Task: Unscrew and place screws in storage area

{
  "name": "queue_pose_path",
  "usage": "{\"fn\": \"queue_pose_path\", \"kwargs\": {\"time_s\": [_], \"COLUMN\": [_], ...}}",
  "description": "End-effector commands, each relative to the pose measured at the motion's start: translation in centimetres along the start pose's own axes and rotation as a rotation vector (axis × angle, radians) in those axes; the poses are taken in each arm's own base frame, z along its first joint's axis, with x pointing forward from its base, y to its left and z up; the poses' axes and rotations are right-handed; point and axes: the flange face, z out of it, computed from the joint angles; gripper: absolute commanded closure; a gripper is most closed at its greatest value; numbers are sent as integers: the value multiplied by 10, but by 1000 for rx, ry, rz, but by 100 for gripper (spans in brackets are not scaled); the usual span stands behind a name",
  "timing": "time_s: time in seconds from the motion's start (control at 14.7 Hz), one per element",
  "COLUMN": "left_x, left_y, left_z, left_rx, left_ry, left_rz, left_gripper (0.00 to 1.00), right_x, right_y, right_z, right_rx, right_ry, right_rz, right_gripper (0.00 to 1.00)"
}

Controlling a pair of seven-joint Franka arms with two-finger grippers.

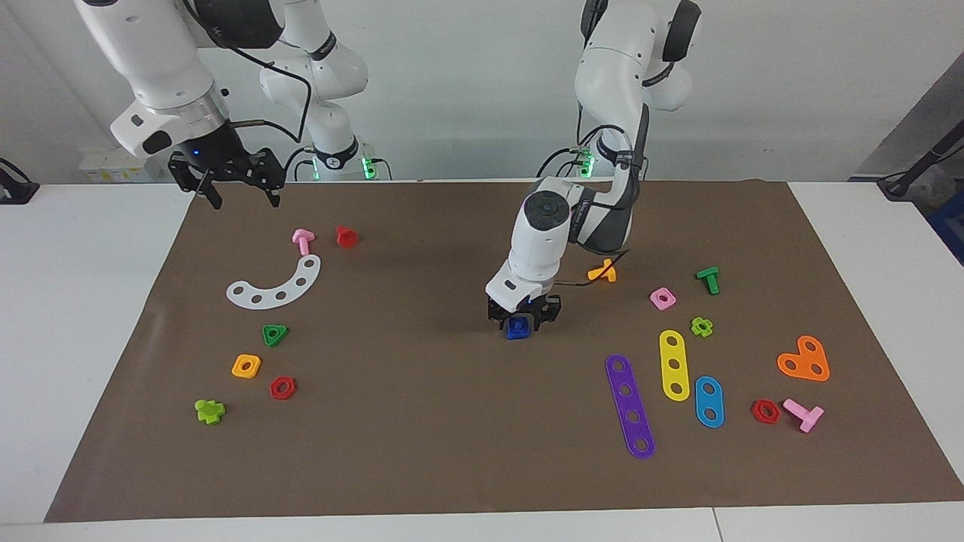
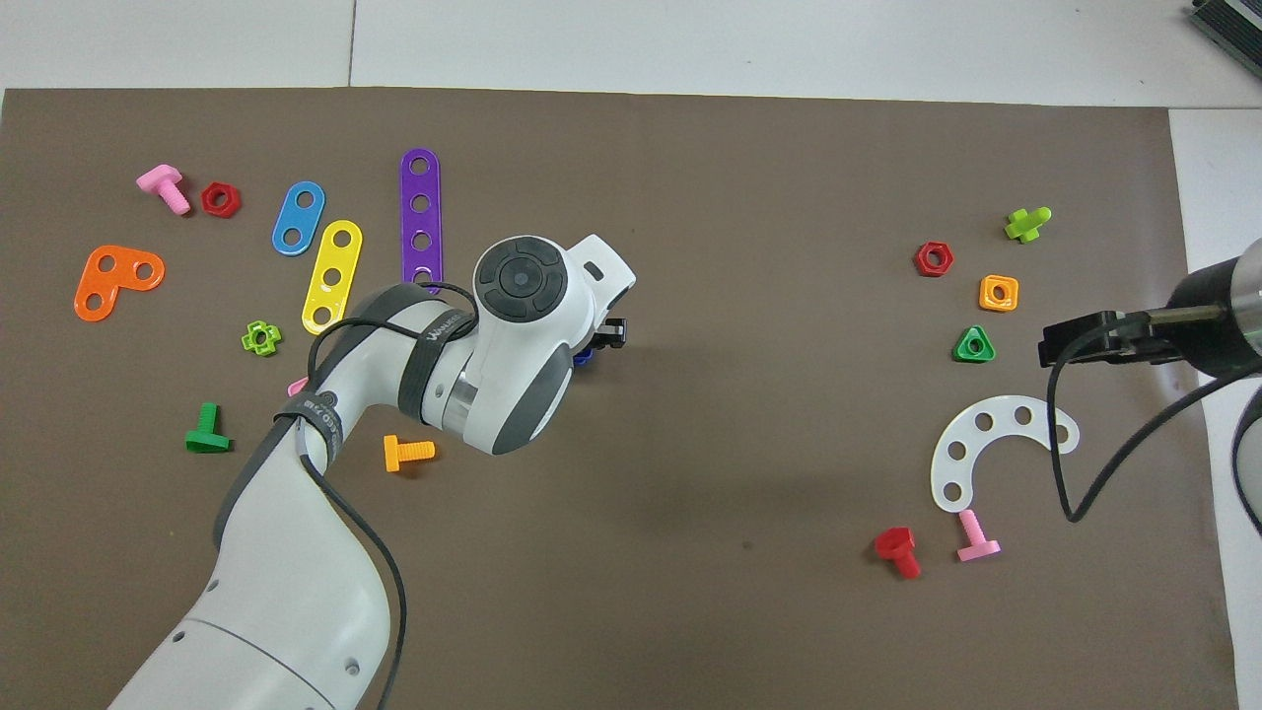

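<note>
My left gripper (image 1: 520, 322) is low over the middle of the brown paper mat (image 1: 422, 436), fingers down and closing on a small dark blue piece (image 1: 517, 329) at mat level. The piece shows a dark hollow in its face. I cannot tell whether it is the bolt, the square nut, or both joined. In the overhead view the left wrist hides most of the gripper (image 2: 603, 340), and only a sliver of the blue piece (image 2: 582, 359) shows. My right gripper (image 1: 245, 197) is open and empty, raised over the mat's edge at the right arm's end; it also shows in the overhead view (image 2: 1053, 345).
Toward the right arm's end lie a white curved strip (image 1: 277, 286), a green triangular nut (image 1: 275, 334), an orange square nut (image 1: 246, 366), a red nut and red, pink and lime bolts. Toward the left arm's end lie purple (image 1: 629, 406), yellow and blue strips, an orange heart plate (image 1: 804, 360) and an orange bolt (image 1: 603, 271).
</note>
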Motion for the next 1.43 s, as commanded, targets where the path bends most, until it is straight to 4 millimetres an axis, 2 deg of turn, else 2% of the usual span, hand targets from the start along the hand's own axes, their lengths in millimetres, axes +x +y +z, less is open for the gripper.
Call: {"fn": "queue_pose_path", "kwargs": {"time_s": [0.0, 0.07, 0.2, 0.54, 0.68, 0.95, 1.02, 1.16, 1.36], "left_x": [-5, -5, -5, -6, -1, 25, 30, 45, 65], "left_y": [-4, -4, -3, -5, -6, -1, -4, -15, -66], "left_z": [0, 0, 1, 0, -7, -45, -47, -66, -88], "left_rx": [8, 8, 8, 10, 10, -28, -21, -9, -2], "left_ry": [17, 17, 15, 6, 3, -36, -67, -101, -128], "left_rz": [15, 15, 17, 14, 8, -37, -47, -64, -128], "left_gripper": [34, 35, 44, 78, 83, 85, 86, 86, 85], "right_x": [-3, -4, -5, -7, -7, -4, -2, 4, 13], "right_y": [-5, -13, -13, -13, -12, -22, -33, -57, -132], "right_z": [8, 13, 14, 14, 15, 8, 7, 6, 24], "right_rx": [23, 22, 23, 24, 23, 20, 16, 12, 17], "right_ry": [49, 42, 39, 28, 27, 33, 32, 39, 41], "right_rz": [6, -10, -12, -15, -16, -26, -39, -7, 60], "right_gripper": [0, 0, 0, 0, 0, 0, 0, 0, 0]}}
